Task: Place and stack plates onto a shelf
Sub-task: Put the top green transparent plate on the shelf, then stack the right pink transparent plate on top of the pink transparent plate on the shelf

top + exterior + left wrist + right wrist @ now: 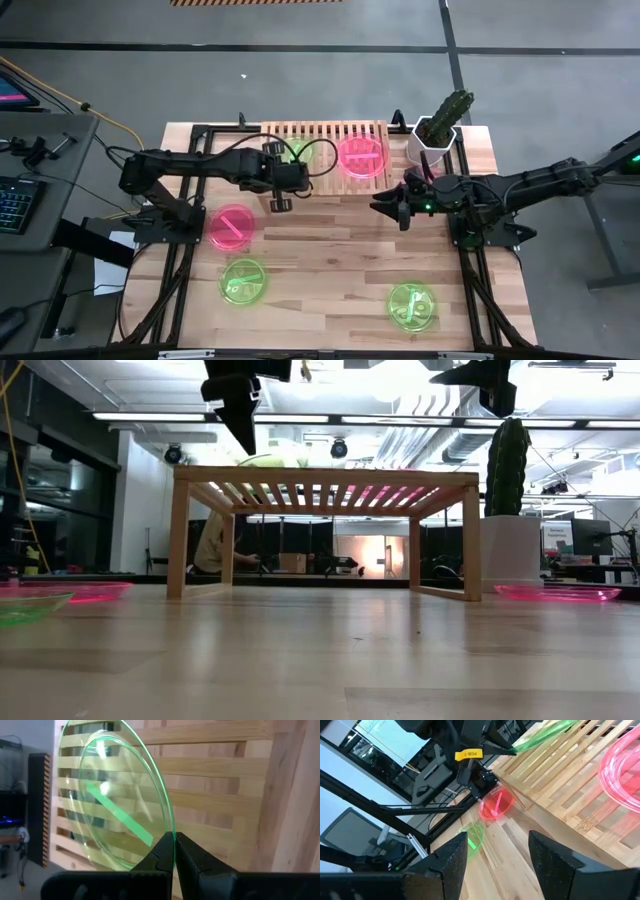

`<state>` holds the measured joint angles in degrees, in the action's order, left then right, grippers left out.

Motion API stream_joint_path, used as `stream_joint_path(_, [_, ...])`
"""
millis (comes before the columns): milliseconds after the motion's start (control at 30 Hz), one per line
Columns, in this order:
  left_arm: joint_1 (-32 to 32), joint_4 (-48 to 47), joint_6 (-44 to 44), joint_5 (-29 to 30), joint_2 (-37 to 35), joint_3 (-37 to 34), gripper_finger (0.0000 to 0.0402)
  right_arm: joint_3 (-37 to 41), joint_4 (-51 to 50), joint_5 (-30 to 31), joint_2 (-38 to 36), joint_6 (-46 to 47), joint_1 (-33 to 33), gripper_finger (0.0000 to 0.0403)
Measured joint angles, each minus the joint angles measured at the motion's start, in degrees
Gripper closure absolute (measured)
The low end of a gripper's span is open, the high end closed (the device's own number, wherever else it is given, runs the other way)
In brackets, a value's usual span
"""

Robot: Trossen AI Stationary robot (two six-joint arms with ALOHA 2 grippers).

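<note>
Left end effector point(174, 851), fingers pinching a green plate's point(115, 800) rim, holds it tilted above the bamboo shelf point(325, 135); release onto the slats should follow. Right end effector point(497, 851), fingers spread, waits beside the shelf. Visible plates: three green, two pink, one pink point(362, 155) already shelved.

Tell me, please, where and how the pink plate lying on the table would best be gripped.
Grip the pink plate by its raised rim, one finger inside and one outside, coming down from above. It lies flat on the table, so only the thin lip offers purchase. The left gripper already holds a green plate that way; the right gripper is open and free.
</note>
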<state>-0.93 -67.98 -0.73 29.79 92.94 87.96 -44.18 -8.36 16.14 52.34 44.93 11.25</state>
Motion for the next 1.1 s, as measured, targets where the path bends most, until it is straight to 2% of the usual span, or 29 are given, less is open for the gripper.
stream_joint_path(300, [-0.2, 1.3, 0.0, -3.6, 0.0, 0.0, 0.0394, 0.0, 0.0, 0.0, 0.0, -0.4, 0.0, 0.0210])
stream_joint_path(767, [-0.2, 1.7, 0.5, -0.5, -0.3, 0.0, 0.0284, 0.0, 0.0, 0.0, 0.0, -0.2, 0.0, 0.0210])
stream_joint_path(1100, [-0.2, 1.9, 6.1, -2.6, -5.2, 0.0, 0.0264, 0.0, 0.0, 0.0, 0.0, 0.0, 0.0, 0.0210])
